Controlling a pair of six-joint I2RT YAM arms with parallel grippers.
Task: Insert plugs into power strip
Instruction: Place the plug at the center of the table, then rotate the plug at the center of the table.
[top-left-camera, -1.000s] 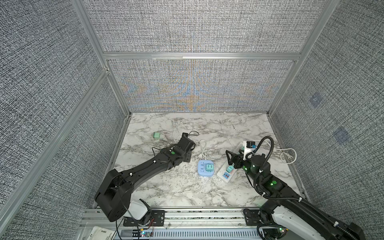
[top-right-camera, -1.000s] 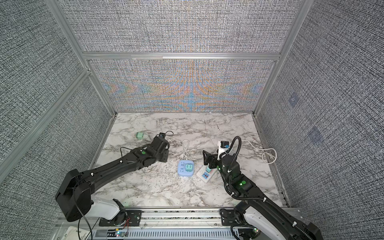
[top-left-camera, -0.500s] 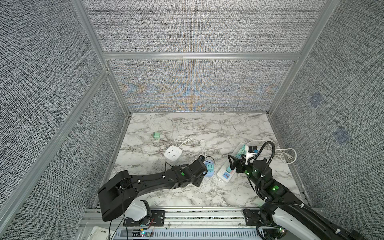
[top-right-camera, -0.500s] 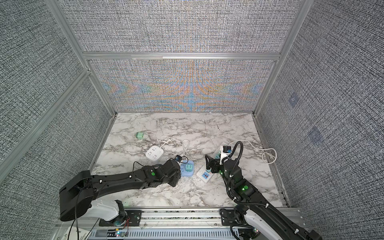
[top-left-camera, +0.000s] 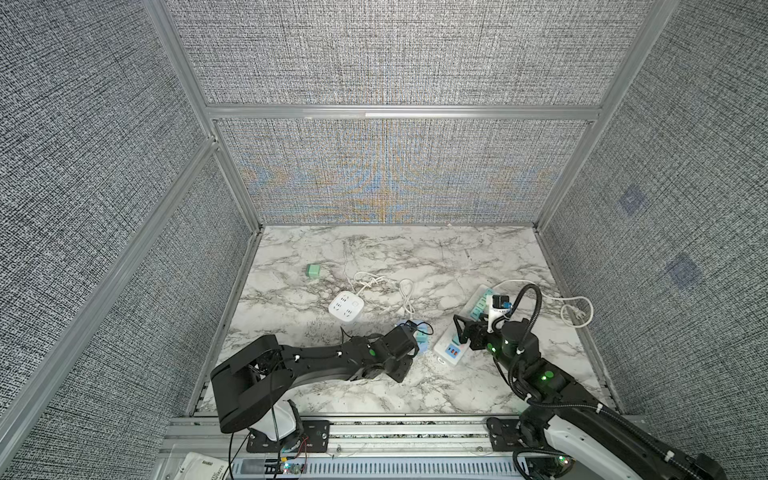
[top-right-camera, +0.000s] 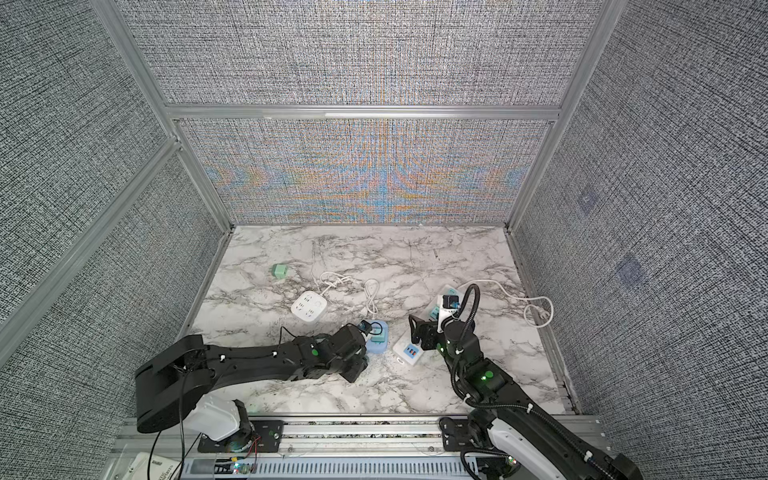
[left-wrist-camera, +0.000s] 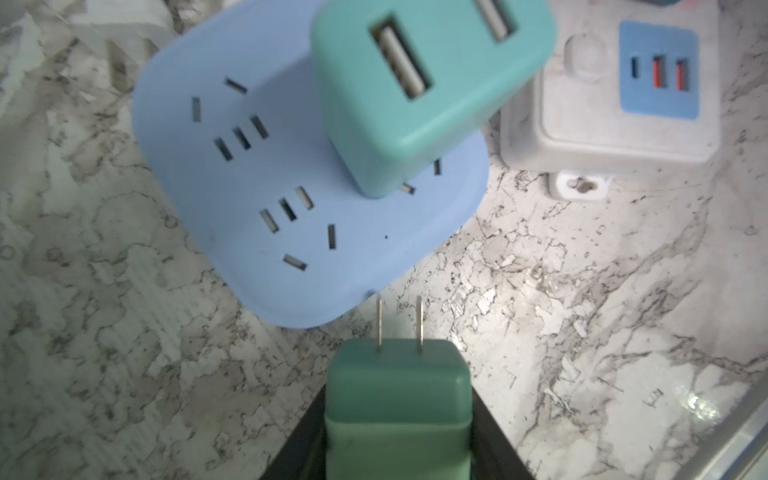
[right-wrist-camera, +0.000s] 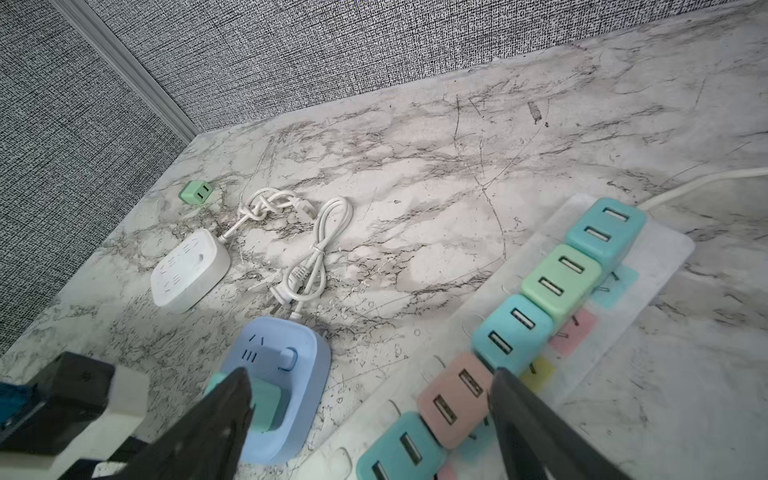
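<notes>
Where the left hand (left-wrist-camera: 399, 436) grips it, the plug (left-wrist-camera: 398, 382) is cropped

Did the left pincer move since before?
Yes. The left pincer swung from the white square power strip toward the front, to the blue power strip.

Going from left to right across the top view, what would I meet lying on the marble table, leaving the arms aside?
Lone green plug → white square power strip → looped white cable → long power strip → trailing cord's plug.
</notes>
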